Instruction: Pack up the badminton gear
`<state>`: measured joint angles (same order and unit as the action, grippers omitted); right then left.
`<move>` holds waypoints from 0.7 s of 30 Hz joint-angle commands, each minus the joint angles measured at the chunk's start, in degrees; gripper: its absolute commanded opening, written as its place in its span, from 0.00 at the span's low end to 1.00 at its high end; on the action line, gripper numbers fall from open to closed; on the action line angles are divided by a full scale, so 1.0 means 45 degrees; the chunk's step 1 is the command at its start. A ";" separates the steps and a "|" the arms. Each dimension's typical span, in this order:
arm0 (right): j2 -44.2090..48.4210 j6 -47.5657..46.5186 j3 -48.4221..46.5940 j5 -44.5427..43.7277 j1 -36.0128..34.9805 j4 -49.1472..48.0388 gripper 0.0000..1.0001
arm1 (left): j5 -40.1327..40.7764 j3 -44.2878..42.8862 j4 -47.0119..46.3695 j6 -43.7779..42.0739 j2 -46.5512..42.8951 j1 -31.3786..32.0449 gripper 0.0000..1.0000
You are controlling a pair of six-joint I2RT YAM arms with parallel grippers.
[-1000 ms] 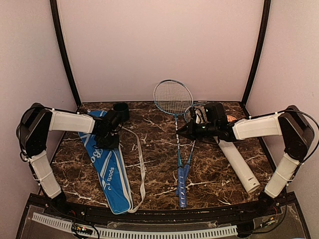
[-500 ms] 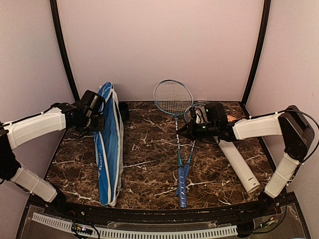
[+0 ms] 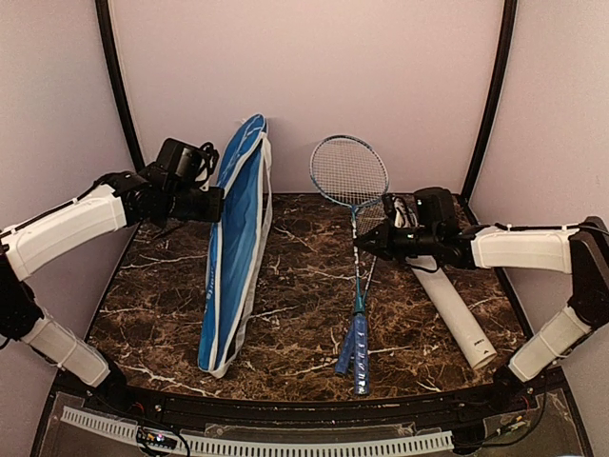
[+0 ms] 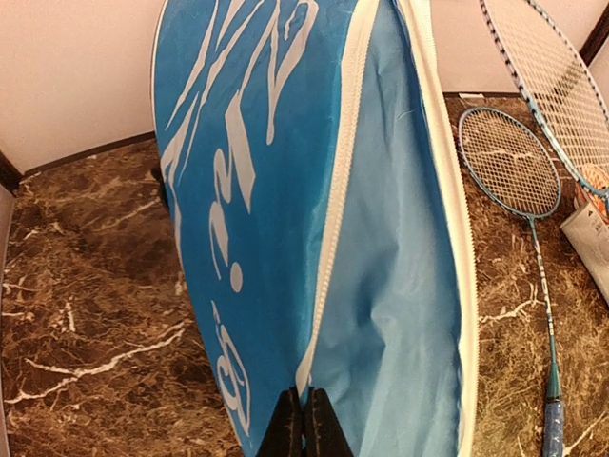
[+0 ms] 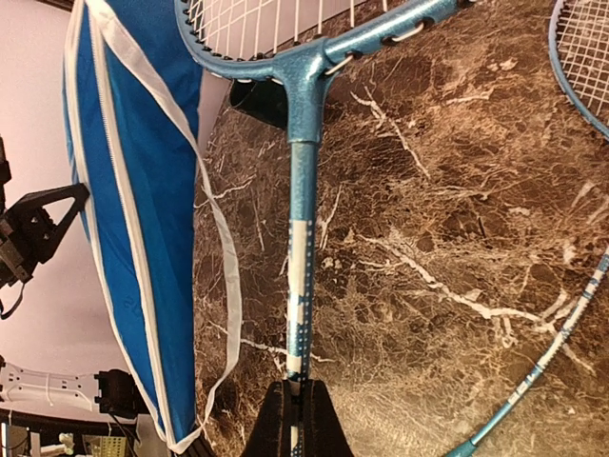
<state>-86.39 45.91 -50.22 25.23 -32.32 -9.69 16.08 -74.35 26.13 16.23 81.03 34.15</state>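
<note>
My left gripper [image 3: 221,203] is shut on the zipper edge of the blue racket bag [image 3: 233,257] and holds it upright on its long edge, its mouth gaping. In the left wrist view the fingertips [image 4: 304,426] pinch the bag [image 4: 247,190] at the white zipper. My right gripper [image 3: 363,244] is shut on the shaft of one racket [image 3: 349,171], head raised, handle end low near the front. In the right wrist view that shaft [image 5: 302,238] runs out from my gripper [image 5: 303,419]. The second racket [image 3: 344,354] lies on the table. The white tube [image 3: 455,314] lies right. No shuttlecocks show clearly.
Pale walls with black corner posts close in the marbled table [image 3: 295,295]. A loose white bag strap [image 5: 224,286] hangs by the bag. A small dark object [image 5: 262,100] stands at the back behind the bag. Something orange [image 4: 597,178] lies at the far right.
My left gripper has raised the bag from lying flat to standing upright and carried it toward the middle. My right gripper has lifted the racket's head off the table and shifted it right.
</note>
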 commanded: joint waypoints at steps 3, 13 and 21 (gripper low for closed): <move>0.1676 -0.0975 0.0481 -0.0315 0.0233 0.1448 0.00 | -0.1193 -0.0854 -0.0552 0.0926 0.1612 0.0483 0.00; 0.2405 -0.1160 0.0940 -0.0123 -0.0659 0.3352 0.00 | -0.2727 -0.1575 -0.1448 0.2703 0.4636 0.0687 0.00; 0.2165 -0.0658 0.1720 -0.1086 -0.2197 0.3621 0.00 | -0.3582 -0.2535 -0.2026 0.3130 0.5816 0.0893 0.00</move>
<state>-77.84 42.04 -44.91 22.92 -40.88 6.09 2.63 -81.67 20.12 28.42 106.87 37.30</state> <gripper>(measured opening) 0.018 0.010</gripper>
